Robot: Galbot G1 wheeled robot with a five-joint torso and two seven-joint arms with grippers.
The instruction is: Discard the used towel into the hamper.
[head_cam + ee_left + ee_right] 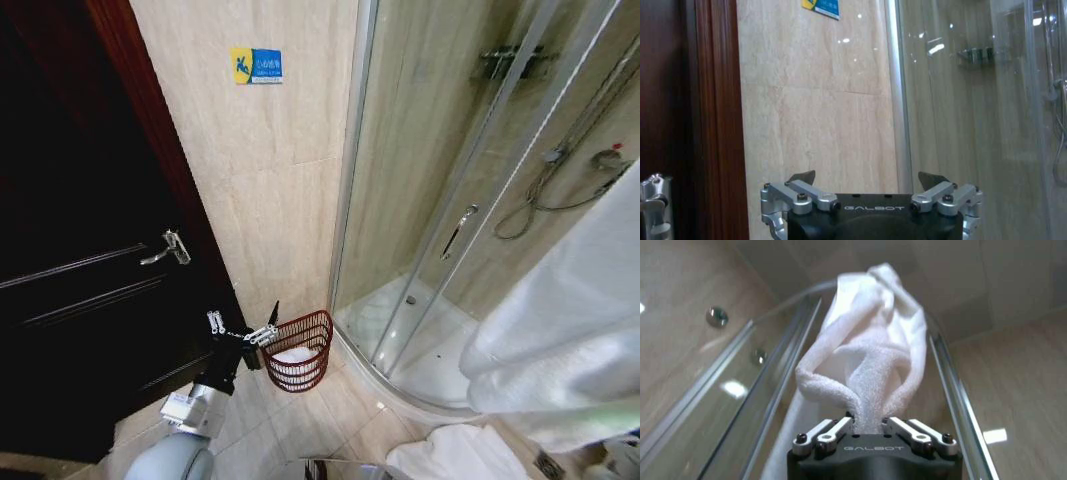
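Up high, right gripper (867, 422) pinching fluffy towel (867, 345)

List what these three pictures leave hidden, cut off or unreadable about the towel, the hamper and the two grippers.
- Towel: head view, cut off by the right edge; the right gripper holding it is hidden there.
- Hamper: head view, what the white stuff inside is cannot be told; the left gripper overlaps its rim.
- Sign: head view, lettering too small.
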